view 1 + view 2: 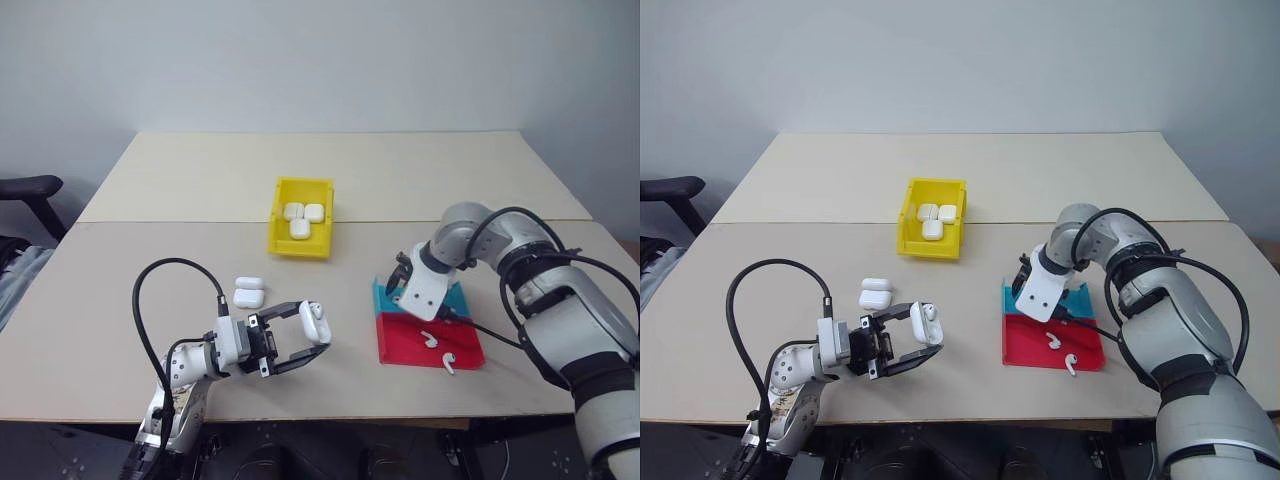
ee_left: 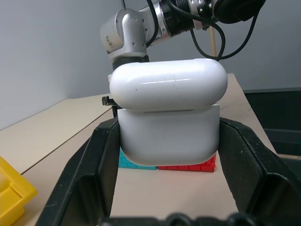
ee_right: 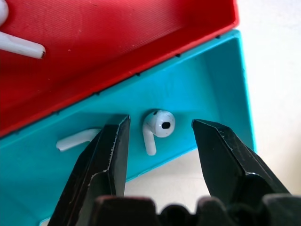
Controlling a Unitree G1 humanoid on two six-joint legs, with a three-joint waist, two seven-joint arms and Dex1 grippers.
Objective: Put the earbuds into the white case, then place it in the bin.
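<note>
Three glossy cases (image 1: pixel 302 219) are counted in the yellow bin (image 1: pixel 284 243); one white case (image 2: pixel 168 117) is clamped by the left gripper (image 1: pixel 300 336); the right gripper (image 3: pixel 160 141) is spread over one stemmed earbud (image 3: pixel 157 127).

Beige table (image 1: pixel 180 190), seam across its middle. Yellow bin (image 1: pixel 283 241) at centre on the seam. One white case (image 1: pixel 248 292) nearer front-left. Teal tray (image 1: pixel 383 297) and red tray (image 1: pixel 468 354) touching, front-right.

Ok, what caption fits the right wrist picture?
Open right gripper poised over an earbud in the teal tray.
</note>
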